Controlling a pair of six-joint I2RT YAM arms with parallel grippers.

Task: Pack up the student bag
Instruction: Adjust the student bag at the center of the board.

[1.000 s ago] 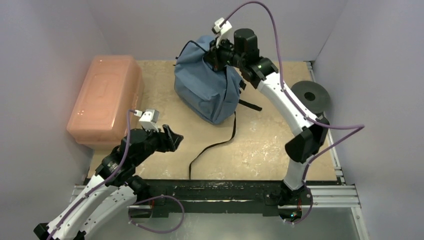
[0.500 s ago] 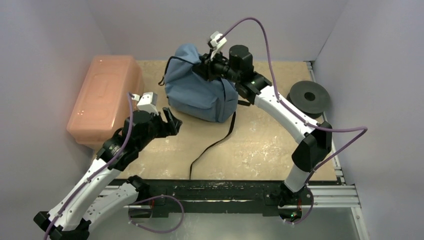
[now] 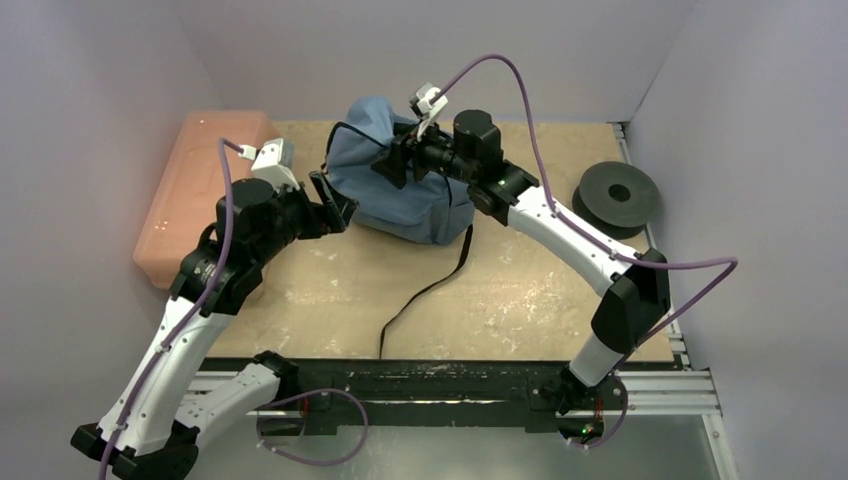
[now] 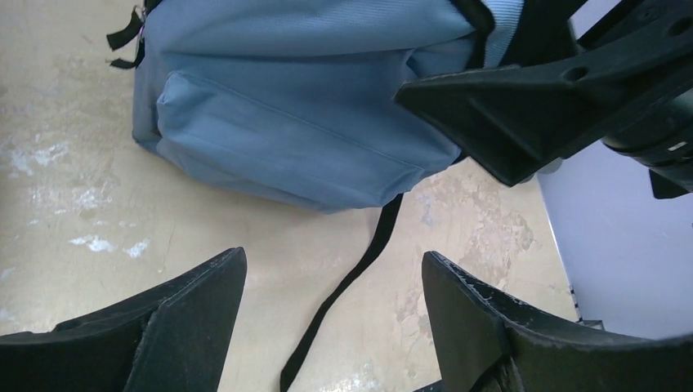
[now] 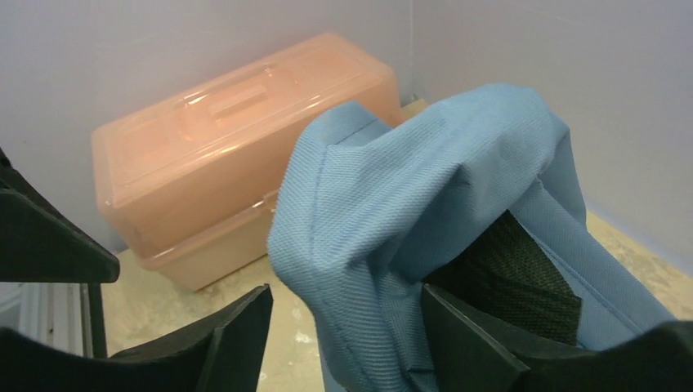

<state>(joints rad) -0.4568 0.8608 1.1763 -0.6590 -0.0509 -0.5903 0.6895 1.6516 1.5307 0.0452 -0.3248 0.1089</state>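
Note:
The student bag, blue-grey fabric, slumps at the back centre of the table, and its black strap trails toward the near edge. My right gripper is at the bag's top with its jaws open. In the right wrist view a fold of the bag lies between the spread fingers of the right gripper, with a gap on the left side. My left gripper is open just left of the bag. In the left wrist view the bag and strap lie ahead of the empty left gripper.
A salmon-pink plastic box with its lid shut stands at the left edge, close behind my left arm; it also shows in the right wrist view. A black disc lies at the right of the table. Grey walls enclose the back and sides.
My right gripper has come down a little and is opening, with the bag's top still between its fingers. My left arm has swung up and forward to the bag's left side, opening a little wider.

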